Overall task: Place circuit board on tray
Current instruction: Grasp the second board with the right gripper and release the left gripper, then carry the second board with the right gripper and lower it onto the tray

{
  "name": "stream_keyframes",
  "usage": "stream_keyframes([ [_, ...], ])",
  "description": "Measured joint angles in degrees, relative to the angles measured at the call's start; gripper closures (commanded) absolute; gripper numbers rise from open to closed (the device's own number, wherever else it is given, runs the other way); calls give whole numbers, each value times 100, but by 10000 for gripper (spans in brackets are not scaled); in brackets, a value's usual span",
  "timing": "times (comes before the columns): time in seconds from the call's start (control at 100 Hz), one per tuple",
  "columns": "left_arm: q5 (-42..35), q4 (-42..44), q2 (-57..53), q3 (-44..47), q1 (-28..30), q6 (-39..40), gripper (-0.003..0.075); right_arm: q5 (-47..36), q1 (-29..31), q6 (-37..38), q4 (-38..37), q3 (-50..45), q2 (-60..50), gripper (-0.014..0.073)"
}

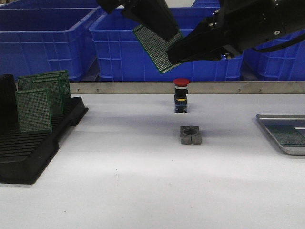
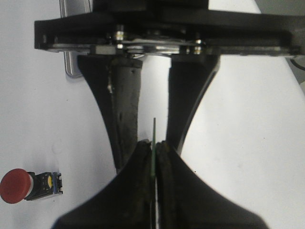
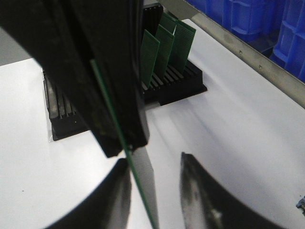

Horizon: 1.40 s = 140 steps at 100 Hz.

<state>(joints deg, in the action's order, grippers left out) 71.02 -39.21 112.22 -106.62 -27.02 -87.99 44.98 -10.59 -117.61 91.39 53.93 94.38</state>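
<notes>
A green circuit board [image 1: 155, 45] hangs tilted high above the table's middle. My left gripper [image 1: 164, 29] is shut on its upper part; in the left wrist view [image 2: 155, 151] the board [image 2: 154, 131] shows edge-on between the closed pads. My right gripper [image 1: 175, 55] reaches in from the right and is open, its fingers on either side of the board's lower edge. In the right wrist view [image 3: 155, 164] the board [image 3: 116, 125] runs close to one finger [image 3: 116, 198], apart from the other. The silver-grey tray [image 1: 281, 116] lies at the table's right edge, far below.
A black slotted rack [image 1: 28, 152] with several upright green boards [image 1: 33, 109] stands at the left. A red-capped push button [image 1: 181, 95] and a grey block [image 1: 190, 135] sit mid-table. Blue crates [image 1: 119, 47] line the back behind a metal rail.
</notes>
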Motion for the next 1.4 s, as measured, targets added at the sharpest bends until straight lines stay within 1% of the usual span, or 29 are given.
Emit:
stream_keyframes([
  [0.09,-56,0,0,0,0,0,740,11,-13,-15,-12,0,0,675],
  [0.13,-57,0,0,0,0,0,740,35,-26,-82,-69,0,0,717],
  [0.23,-10,11,0,0,0,13,736,46,-35,-166,-120,0,0,706],
  [0.27,-10,11,0,0,0,13,718,50,-35,-166,-120,0,0,706],
  [0.3,-10,11,0,0,0,13,695,59,-35,-177,-120,0,0,706],
  [0.31,-10,11,0,0,0,13,673,59,-35,-177,-120,0,0,706],
  [0.33,-10,11,0,0,0,13,656,59,-35,-177,-120,0,0,706],
  [0.41,-76,11,0,0,0,13,528,94,-35,-177,-120,0,0,706],
  [0.44,-103,-1,0,0,0,13,493,94,-35,-151,-109,0,0,706],
  [0.49,-103,-1,0,0,0,13,405,94,-35,-104,-70,0,0,706],
  [0.55,-103,-1,0,0,0,13,326,42,-35,-80,-45,0,0,706],
  [0.63,-115,-1,0,-14,0,13,274,-47,-35,-13,-19,0,0,706],
  [0.72,-152,-1,0,-109,64,13,271,-196,-35,178,-6,0,0,706],
  [0.86,-161,-1,0,-363,235,13,271,-681,-14,718,17,-78,0,709],
  [1.07,-161,-1,0,-515,457,13,271,-1309,213,1352,29,-396,0,709],
  [1.21,-161,-1,0,-515,508,23,272,-1670,580,1965,38,-527,0,709],
  [1.33,-161,-1,0,-515,508,23,281,-1765,1119,2674,38,-558,0,709],
  [1.4,-161,-1,0,-515,508,23,281,-1787,1450,2966,23,-558,0,709],
])
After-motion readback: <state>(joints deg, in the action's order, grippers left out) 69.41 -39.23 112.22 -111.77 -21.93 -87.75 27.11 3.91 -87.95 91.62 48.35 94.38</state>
